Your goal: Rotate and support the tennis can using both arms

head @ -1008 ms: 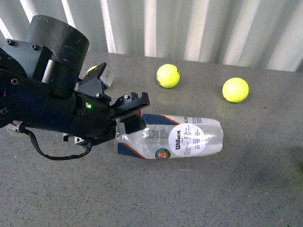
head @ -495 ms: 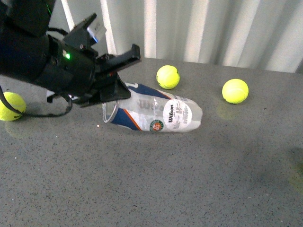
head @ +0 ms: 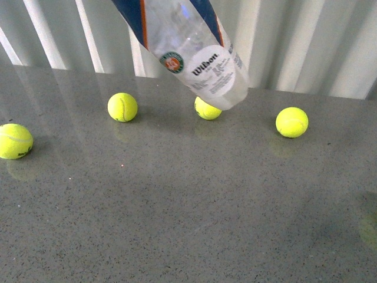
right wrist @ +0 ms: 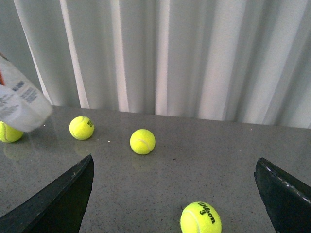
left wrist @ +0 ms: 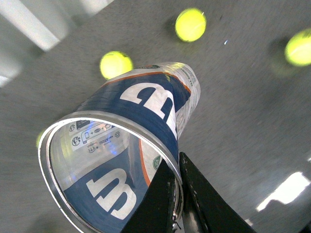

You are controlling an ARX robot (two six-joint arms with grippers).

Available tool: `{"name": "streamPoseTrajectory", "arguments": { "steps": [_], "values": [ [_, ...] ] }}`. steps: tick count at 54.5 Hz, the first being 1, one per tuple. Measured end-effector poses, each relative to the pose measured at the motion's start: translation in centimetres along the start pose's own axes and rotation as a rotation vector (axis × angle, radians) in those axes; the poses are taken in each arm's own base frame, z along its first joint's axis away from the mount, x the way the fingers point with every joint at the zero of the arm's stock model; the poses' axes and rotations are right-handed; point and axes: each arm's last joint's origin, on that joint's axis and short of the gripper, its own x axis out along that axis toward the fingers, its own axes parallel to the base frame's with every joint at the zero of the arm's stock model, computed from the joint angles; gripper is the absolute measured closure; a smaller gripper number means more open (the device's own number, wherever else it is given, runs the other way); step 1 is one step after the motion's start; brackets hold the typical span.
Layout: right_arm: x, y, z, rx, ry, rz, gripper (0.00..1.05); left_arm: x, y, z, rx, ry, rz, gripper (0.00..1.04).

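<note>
The tennis can hangs tilted in the air above the grey table, its closed clear end lowest and its upper part cut off by the top of the front view. In the left wrist view my left gripper is shut on the can's metal rim, one finger inside and one outside. My right gripper is open and empty, low over the table. The can's closed end shows at the edge of the right wrist view. Neither arm shows in the front view.
Yellow-green tennis balls lie on the table: one at the left edge, one at the left back, one under the can, one at the right. A ball lies between my right fingers. White pleated curtain behind.
The left arm has lifted the can off the table, rim end first, up past the top of the front view. The arm itself has left that view.
</note>
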Motion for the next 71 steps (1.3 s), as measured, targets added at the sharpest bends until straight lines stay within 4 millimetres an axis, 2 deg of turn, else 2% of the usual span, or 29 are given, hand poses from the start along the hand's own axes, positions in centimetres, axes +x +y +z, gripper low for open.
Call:
{"name": "streamPoseTrajectory", "arguments": {
  "steps": [9, 14, 20, 26, 33, 43, 58, 71],
  "values": [
    [0.0, 0.0, 0.0, 0.000, 0.000, 0.000, 0.07, -2.7, 0.4, 1.4, 0.422, 0.130, -0.013, 1.01],
    [0.0, 0.0, 0.0, 0.000, 0.000, 0.000, 0.07, -3.3, 0.5, 2.0, 0.598, 0.170, -0.043, 1.01],
    [0.0, 0.0, 0.0, 0.000, 0.000, 0.000, 0.07, -2.5, -0.7, 2.4, 0.738, 0.235, -0.138, 1.01],
    [0.0, 0.0, 0.0, 0.000, 0.000, 0.000, 0.07, -0.9, -2.1, 2.5, 0.774, 0.239, -0.205, 1.01],
    [0.0, 0.0, 0.0, 0.000, 0.000, 0.000, 0.07, 2.6, -4.3, 2.3, 0.792, 0.208, -0.246, 1.01],
    [0.0, 0.0, 0.0, 0.000, 0.000, 0.000, 0.07, 5.1, -5.8, 1.5, 0.797, 0.209, -0.260, 1.01],
    [0.0, 0.0, 0.0, 0.000, 0.000, 0.000, 0.07, 9.2, -6.5, -0.2, 0.806, 0.244, -0.229, 1.01],
    [0.0, 0.0, 0.0, 0.000, 0.000, 0.000, 0.07, 11.0, -6.5, -1.6, 0.779, 0.251, -0.209, 1.01]
  ]
}}
